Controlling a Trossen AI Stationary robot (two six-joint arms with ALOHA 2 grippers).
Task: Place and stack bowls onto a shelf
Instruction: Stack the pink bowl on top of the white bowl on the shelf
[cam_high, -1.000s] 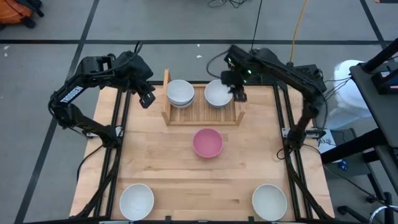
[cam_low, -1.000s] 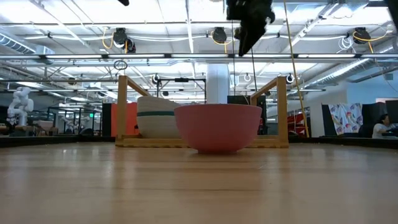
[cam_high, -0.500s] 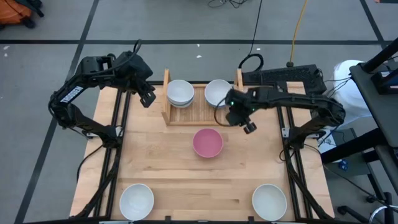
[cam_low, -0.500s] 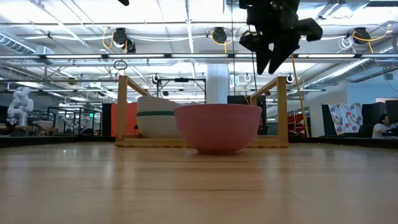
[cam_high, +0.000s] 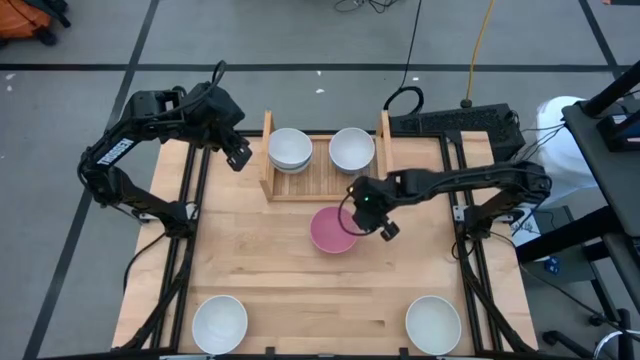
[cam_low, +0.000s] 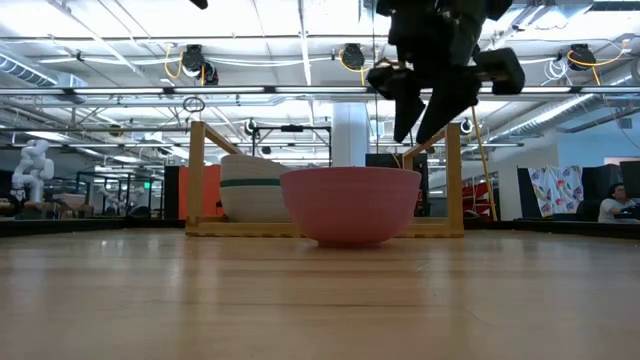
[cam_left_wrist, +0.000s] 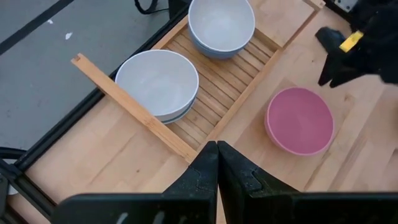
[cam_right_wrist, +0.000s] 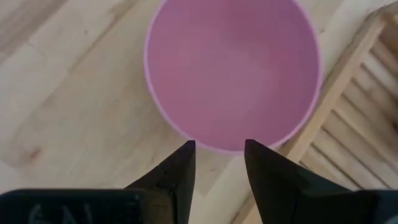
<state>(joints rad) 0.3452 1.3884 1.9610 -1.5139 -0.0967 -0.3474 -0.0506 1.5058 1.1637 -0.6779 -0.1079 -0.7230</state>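
While the left pincer (cam_high: 237, 160) waits closed at the upper left of the high view beside the shelf (cam_high: 325, 181), the right pincer (cam_high: 372, 222) hangs open over the pink bowl (cam_high: 333, 230) at frame centre, its rim still below the fingers (cam_right_wrist: 176, 169). White bowls (cam_high: 291, 148) sit in the shelf.

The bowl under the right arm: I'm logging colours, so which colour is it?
Pink; the right wrist view shows it best, with the right gripper just above its rim.

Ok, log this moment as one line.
right gripper: open, above pink bowl rim | left gripper: shut, waiting beside shelf | shelf: two bowl stacks
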